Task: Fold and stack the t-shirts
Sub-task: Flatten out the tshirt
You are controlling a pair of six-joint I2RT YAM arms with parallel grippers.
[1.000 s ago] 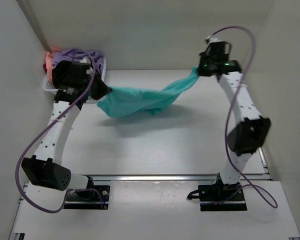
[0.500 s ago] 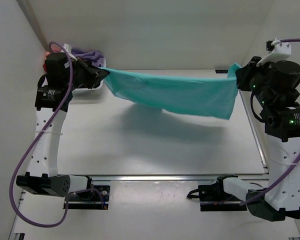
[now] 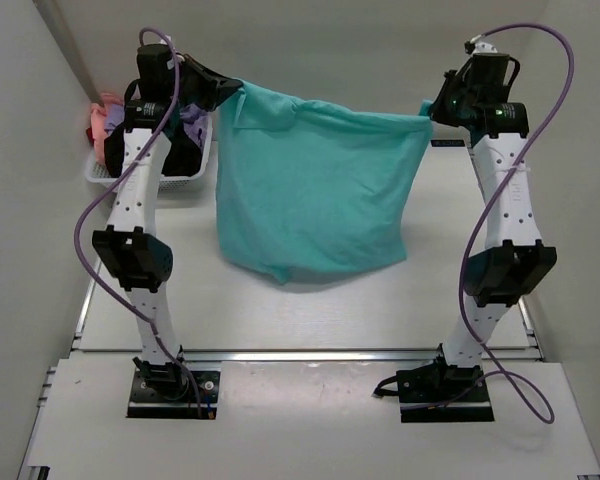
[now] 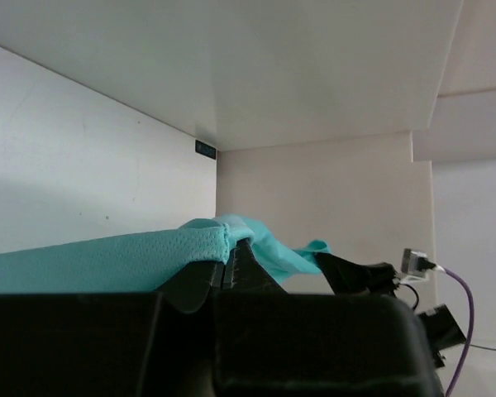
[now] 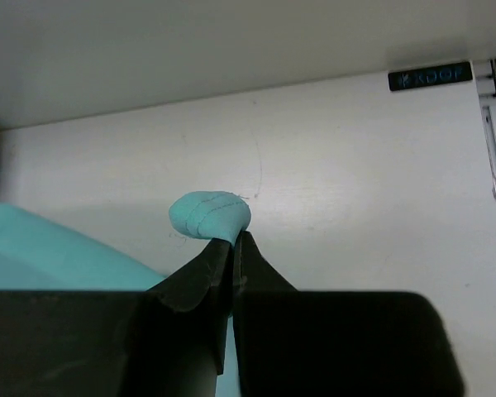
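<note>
You see the left gripper (image 3: pixel 232 88) clamped on one upper corner of the teal t-shirt (image 3: pixel 310 195); the right gripper (image 3: pixel 432 108) pinches the other; the shirt hangs flat near the bench's (image 3: pixel 310 312) far edge, held edge running left-right; the basket (image 3: pixel 170 184) at the far-left corner holds other shirts (image 3: pixel 102 125).

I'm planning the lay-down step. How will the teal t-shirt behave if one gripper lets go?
Probably very floppy: the teal t-shirt hangs as a limp sheet between the left gripper and right gripper. Likely light, since two small pinched corners carry it all. Released at one corner, it would likely swing and crumple.
</note>
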